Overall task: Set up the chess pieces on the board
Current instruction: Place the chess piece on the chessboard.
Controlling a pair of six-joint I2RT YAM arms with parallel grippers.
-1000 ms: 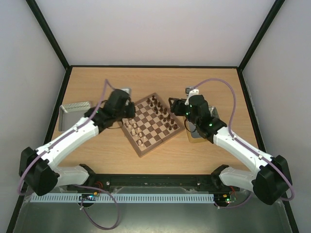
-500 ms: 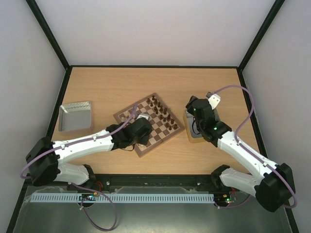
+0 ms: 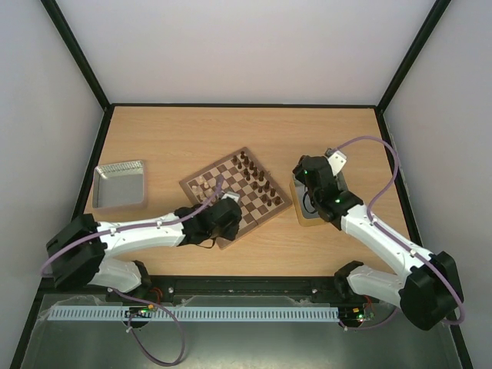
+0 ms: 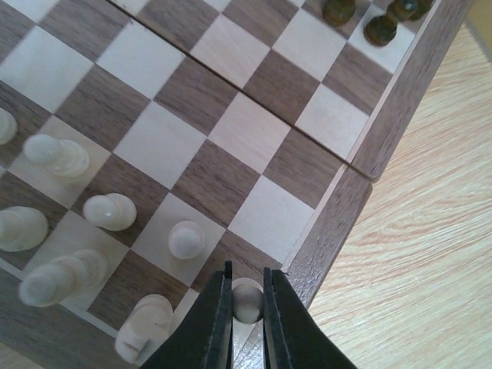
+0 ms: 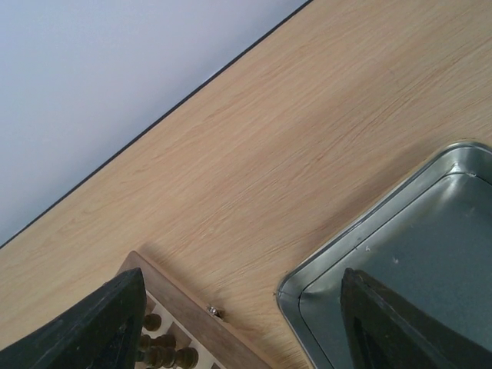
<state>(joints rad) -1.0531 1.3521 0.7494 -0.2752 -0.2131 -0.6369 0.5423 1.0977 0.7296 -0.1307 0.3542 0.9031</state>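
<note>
At the left pincer [image 4: 247, 280]: clenched on one cream pawn [image 4: 247, 301], held low over an edge square by the near corner of the board [image 4: 407, 100], base at or just above the wood, cannot tell which. A second ago up by the board's left corner, half a second ago already swung across to this near corner, now dropped a touch lower. Reads as a carry all but finished, with only the set-down and release left for this piece. Just beside it, more of the chess pieces [image 4: 184, 240]: small, pale, round-headed, matt wood, each well inside its square, standing in two rough ranks along this side, a few slightly off centre. Further out, dark chessmen [image 4: 380, 29] ranked along the opposite edge. At the right pincer [image 5: 238, 338]: spread wide, nothing between the fingers, drawn off the board's right edge since a second ago and hanging above the right tin [image 5: 430, 261]. Far left on the desk [image 3: 192, 134], a second tin [image 3: 119, 184]. Board skewed, roughly central, between the two tins.
</note>
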